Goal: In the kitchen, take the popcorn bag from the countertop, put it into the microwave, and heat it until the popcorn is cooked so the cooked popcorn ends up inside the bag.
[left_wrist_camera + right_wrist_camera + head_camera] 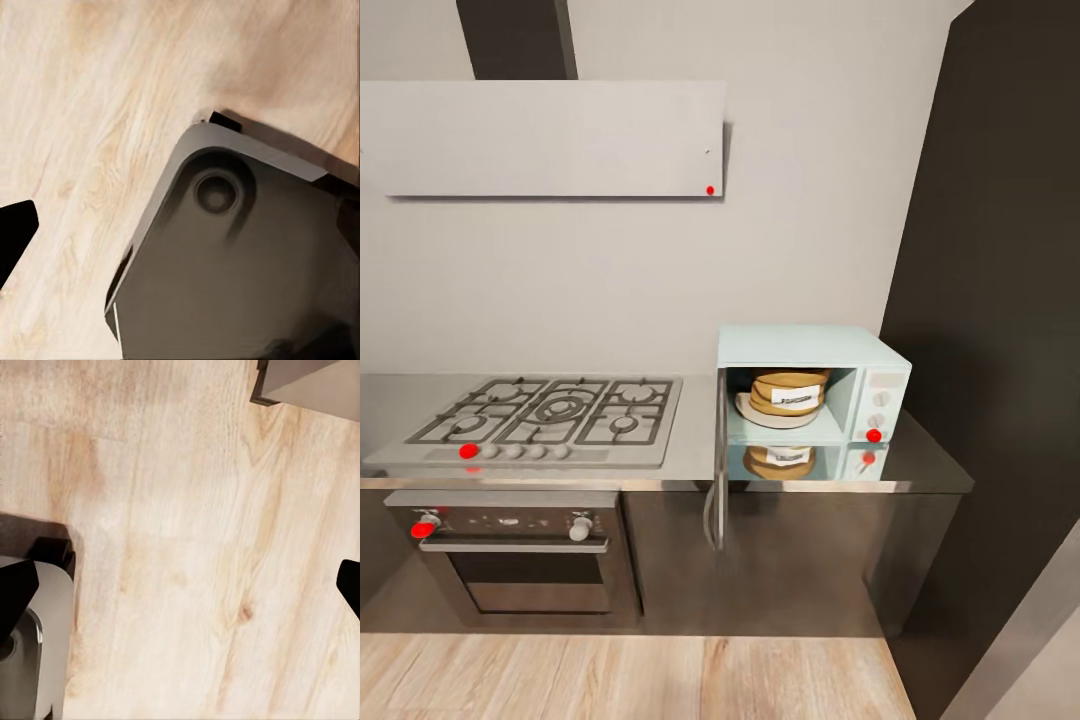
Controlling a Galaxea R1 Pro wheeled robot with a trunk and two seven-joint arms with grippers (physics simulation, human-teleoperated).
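From the head camera we see the microwave standing on the countertop at the right end, its door swung open toward us, and the popcorn bag already sitting inside on a white plate; a mirror image of it shows in the shiny counter below. To the left lie the gas hob and the oven under it. We judge the loading step done, so next we must reach up, swing the door shut and start the heating. The left wrist camera looks down on the wood floor and a dark grey part of our own base. The right wrist camera looks at the floor too, with dark fingertips at opposite edges, so that claw is spread wide; for the left claw we cannot tell.
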